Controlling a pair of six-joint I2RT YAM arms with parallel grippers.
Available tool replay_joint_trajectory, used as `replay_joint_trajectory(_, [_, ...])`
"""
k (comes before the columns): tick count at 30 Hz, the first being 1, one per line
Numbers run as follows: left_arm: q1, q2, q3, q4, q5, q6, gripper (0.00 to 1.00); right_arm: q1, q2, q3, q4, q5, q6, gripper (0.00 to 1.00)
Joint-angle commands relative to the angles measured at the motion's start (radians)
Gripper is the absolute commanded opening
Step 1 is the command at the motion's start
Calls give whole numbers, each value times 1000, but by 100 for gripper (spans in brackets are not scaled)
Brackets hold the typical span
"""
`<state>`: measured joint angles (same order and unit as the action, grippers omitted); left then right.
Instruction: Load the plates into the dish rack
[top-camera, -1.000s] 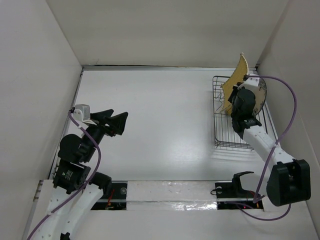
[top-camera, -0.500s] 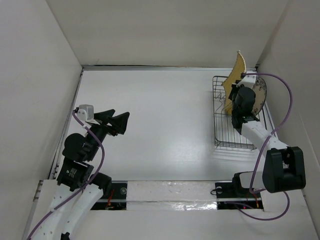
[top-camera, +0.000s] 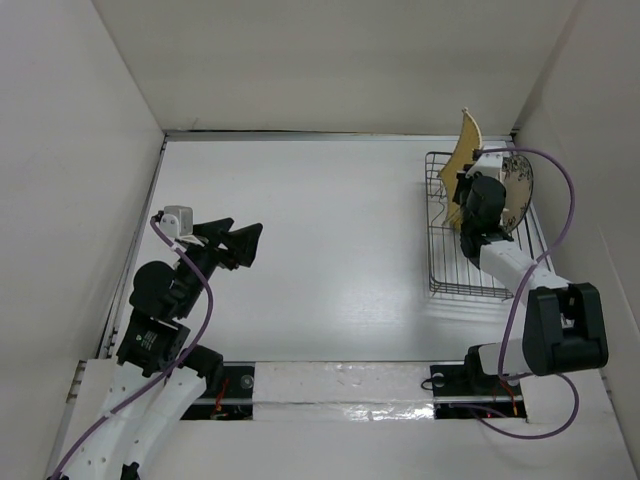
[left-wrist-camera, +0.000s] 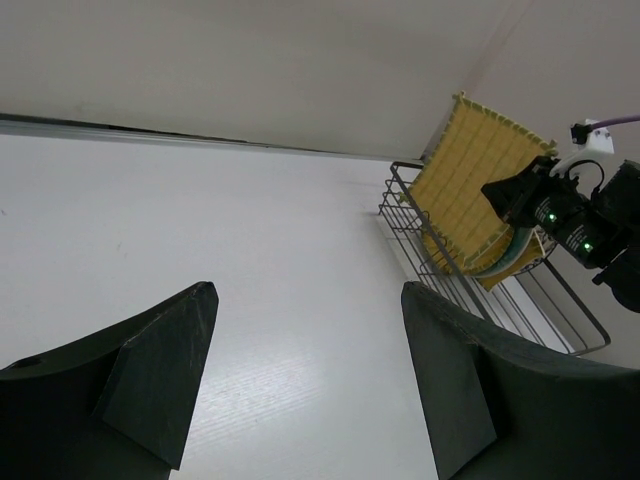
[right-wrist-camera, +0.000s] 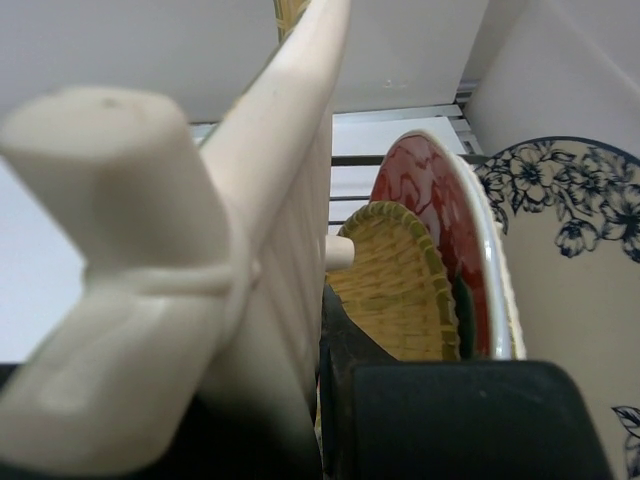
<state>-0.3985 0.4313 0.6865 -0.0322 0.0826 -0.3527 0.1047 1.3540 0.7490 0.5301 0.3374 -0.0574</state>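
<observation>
Since a second ago the right arm has folded in toward the rack, and the square yellow plate (top-camera: 461, 150) has swung more upright, its top corner shifting left in the overhead view.

The white table (top-camera: 320, 230) fills the middle of that view. The dish rack (top-camera: 447, 272) sits at the right side, its long axis running from top to bottom of the frame. Its upper end is crowded and its lower end shows only bare wires.

The square yellow plate stands on edge over the rack's upper left corner, face turned to the left of the frame. Just right of it, upright in the rack, are the white plate with blue flowers (top-camera: 518, 180), the red plate (right-wrist-camera: 440, 195) and a round woven plate (right-wrist-camera: 400, 285). I cannot pick out a fifth plate for certain.

The right hand (top-camera: 468, 185) is clamped on the square plate's edge, one black finger against its face. The left hand (top-camera: 234, 243) hangs at the left of the frame with its fingers apart, holding nothing, well away from the rack.

By my judgement, what matters next is lowering the plate straight down between prongs just left of the round woven plate, keeping its face parallel to its neighbours. Only the right arm is placed to do this.
</observation>
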Motion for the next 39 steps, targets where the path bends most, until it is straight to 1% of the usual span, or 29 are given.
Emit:
replay_joint_trajectory(1, [-5,11,-1,60,13,1,71,-5,34,18,166,-40,-18,0])
replay_joint_trajectory(6, [-5,20,-4,60,14,3,71,16,77,-3,224,-38,-36,0])
replay_joint_trajectory(14, [-5,17,-4,60,9,0,71,88,112,-10,234,44,-70,1])
replay_joint_trajectory(16, [-5,18,-5,60,11,0,71,98,112,-11,226,75,-71,7])
replay_joint_trajectory(17, [-5,18,-5,60,13,0,71,98,109,-14,223,84,-68,18])
replay_joint_trajectory(18, [-5,18,-5,60,14,-2,71,98,106,-11,202,91,-64,23])
replay_joint_trajectory(20, [-5,18,-5,60,16,-2,71,98,102,-2,162,110,-35,32])
replay_joint_trajectory(23, [-5,18,-7,60,16,-2,71,89,85,-4,113,117,11,41])
replay_joint_trajectory(24, [-5,18,-8,60,16,-2,71,76,82,7,63,112,30,42])
replay_joint_trajectory(27, [-5,18,-8,60,17,-3,71,64,80,19,-16,89,97,42])
replay_joint_trajectory(36, [-5,20,-8,49,2,1,71,55,43,3,-111,63,215,42])
replay_joint_trajectory(39, [-5,18,-11,49,-3,3,71,55,24,-10,-142,89,226,43])
